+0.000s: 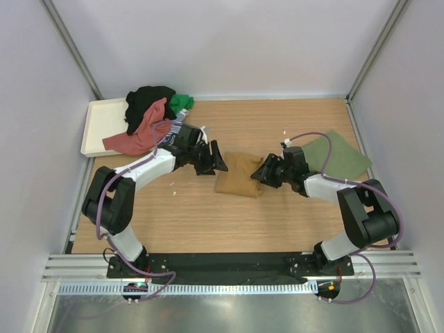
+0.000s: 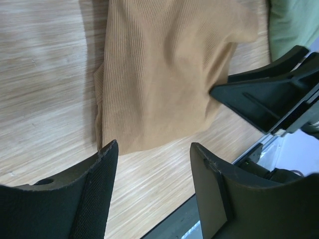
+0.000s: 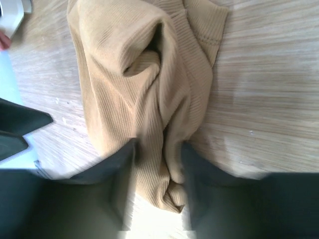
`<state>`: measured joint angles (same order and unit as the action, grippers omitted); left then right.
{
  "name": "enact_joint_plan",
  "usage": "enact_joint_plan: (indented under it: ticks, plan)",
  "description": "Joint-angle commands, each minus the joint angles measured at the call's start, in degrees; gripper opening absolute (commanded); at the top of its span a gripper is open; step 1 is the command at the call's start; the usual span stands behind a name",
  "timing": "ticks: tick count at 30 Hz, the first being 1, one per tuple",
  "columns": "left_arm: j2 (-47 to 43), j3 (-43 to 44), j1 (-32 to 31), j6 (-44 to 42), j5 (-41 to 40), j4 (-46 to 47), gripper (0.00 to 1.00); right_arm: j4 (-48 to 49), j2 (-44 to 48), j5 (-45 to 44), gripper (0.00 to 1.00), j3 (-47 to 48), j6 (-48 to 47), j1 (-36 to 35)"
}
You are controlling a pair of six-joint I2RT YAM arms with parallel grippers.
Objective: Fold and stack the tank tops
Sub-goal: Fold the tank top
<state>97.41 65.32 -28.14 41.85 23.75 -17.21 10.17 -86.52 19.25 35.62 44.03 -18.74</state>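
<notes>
Tank tops sit in three spots on the worktop (image 1: 229,222): a loose pile of tops (image 1: 149,114) in red, black and green spilling off the cream tray (image 1: 97,128) at far left, a green tank top (image 1: 336,156) lying flat at far right, and a mustard tank top (image 1: 239,173) half folded in the centre between both arms. Mustard one is ribbed knit (image 2: 159,69), looks light, limp and stretchy, so it will likely sag and bunch rather than hold a crease. It is best pinched at an edge or corner, both sides at once, not mid-panel. Right wrist view shows it rumpled into a thick ridge (image 3: 134,74). Left gripper (image 2: 154,147) is just off the cloth's left edge, jaws spread with nothing in them. Right gripper (image 3: 158,149) straddles that ridge with cloth touching both jaws. Can't tell if it is clamped or only around it.
</notes>
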Motion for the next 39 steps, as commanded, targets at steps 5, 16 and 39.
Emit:
enact_joint_plan:
  ticks: [5,16,39]
  plan:
    - [4.5,1.2,-1.1,-1.6,-2.6,0.8,0.57,7.1,-8.2,6.4,0.14,0.0,2.4,4.3]
    - [-0.3,0.1,-2.5,-3.1,-6.7,-0.8,0.52,2.4,-3.8,3.7,0.48,-0.5,-1.0,5.8]
    - [4.5,-10.9,-10.5,12.9,-5.6,28.8,0.45,19.6,-16.3,21.1,0.01,13.6,9.7,5.4]
